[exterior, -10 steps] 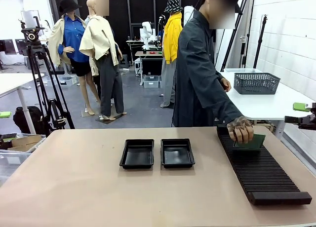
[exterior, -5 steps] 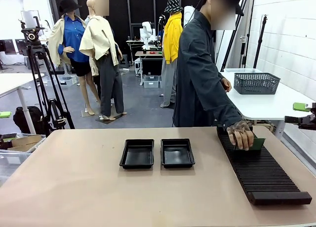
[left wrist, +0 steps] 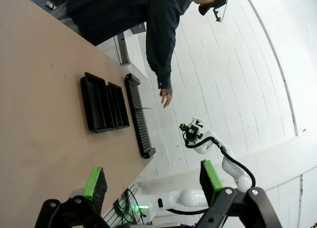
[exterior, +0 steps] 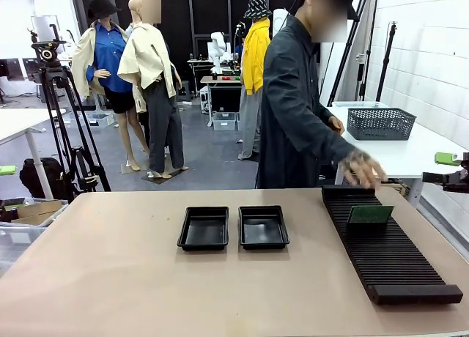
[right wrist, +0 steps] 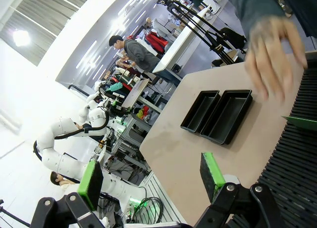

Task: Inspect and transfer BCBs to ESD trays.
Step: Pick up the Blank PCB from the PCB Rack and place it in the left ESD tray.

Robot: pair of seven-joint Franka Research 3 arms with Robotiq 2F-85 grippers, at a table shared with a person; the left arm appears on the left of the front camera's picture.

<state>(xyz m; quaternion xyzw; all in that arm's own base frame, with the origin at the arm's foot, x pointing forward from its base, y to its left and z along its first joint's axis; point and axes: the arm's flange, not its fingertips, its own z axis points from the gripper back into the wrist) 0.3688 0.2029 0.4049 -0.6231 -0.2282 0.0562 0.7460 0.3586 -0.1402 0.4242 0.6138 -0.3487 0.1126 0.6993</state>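
Two empty black ESD trays (exterior: 204, 228) (exterior: 263, 227) lie side by side mid-table. One green BCB (exterior: 369, 215) stands upright in the long black slotted rack (exterior: 388, 256) at the right. The person's hand (exterior: 363, 168) hovers above it, apart from the board. In the left wrist view my left gripper (left wrist: 152, 181) is open and holds nothing, high over the table with the trays (left wrist: 95, 103) far off. My right gripper (right wrist: 151, 176) is open too, above the rack (right wrist: 297, 148); the board's edge (right wrist: 301, 120) and the hand (right wrist: 272, 54) lie ahead of it.
The person stands at the far right side of the table. A white side table with a grey basket (exterior: 380, 123) stands behind. A camera tripod (exterior: 62, 110) is at the back left. The tan tabletop (exterior: 110, 278) has wide room left of and in front of the trays.
The person's hand has let go of the green board and lifted up and away. The board now stands by itself in the rack.
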